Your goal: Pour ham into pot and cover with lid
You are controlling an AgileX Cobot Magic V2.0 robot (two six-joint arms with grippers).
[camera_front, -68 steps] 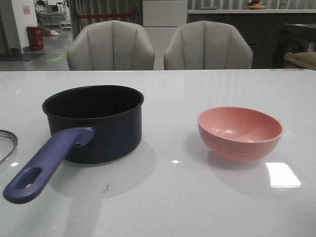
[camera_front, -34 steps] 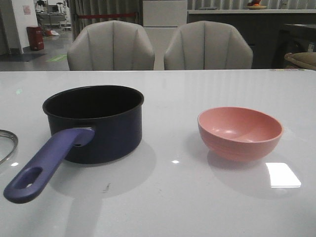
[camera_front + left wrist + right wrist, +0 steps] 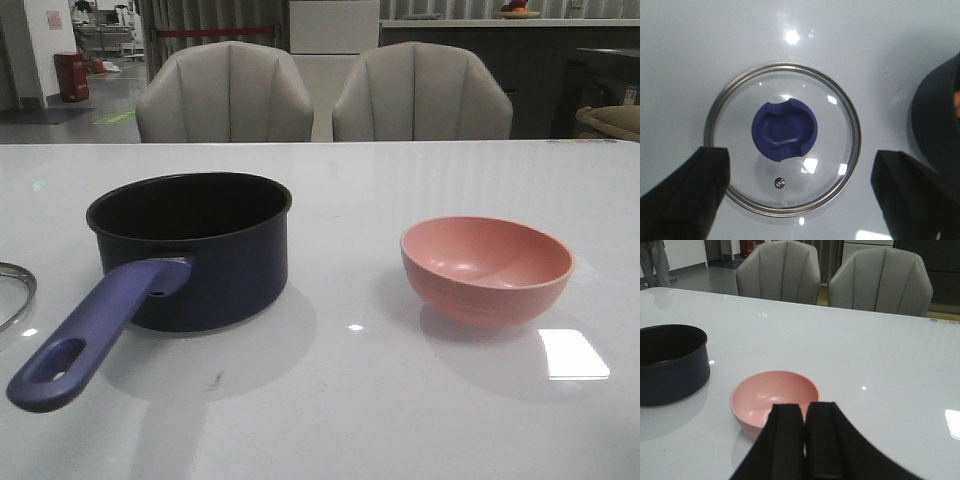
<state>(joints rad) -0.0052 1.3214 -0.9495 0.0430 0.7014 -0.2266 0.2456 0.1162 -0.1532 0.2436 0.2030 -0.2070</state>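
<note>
Pink bowl (image 3: 487,268) beside pot (image 3: 190,248), seemingly empty

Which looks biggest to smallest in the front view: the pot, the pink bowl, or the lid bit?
1. pot, easily the largest
2. pink bowl
3. lid, only a sliver shows at the picture's edge, so its true size can't be judged here

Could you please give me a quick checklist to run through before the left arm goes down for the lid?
1. Left gripper open wide enough for the knob: ok.
2. Lid flat on the table, blue knob up: ok.
3. Knob centred between the fingers: ok, roughly.
4. Pot upright and uncovered: ok.
5. Ham already in the pot: cannot tell; the pink bowl looks empty, and only an orange speck shows at the pot's edge in the left wrist view.
6. Right gripper shut and holding nothing: ok.
</note>
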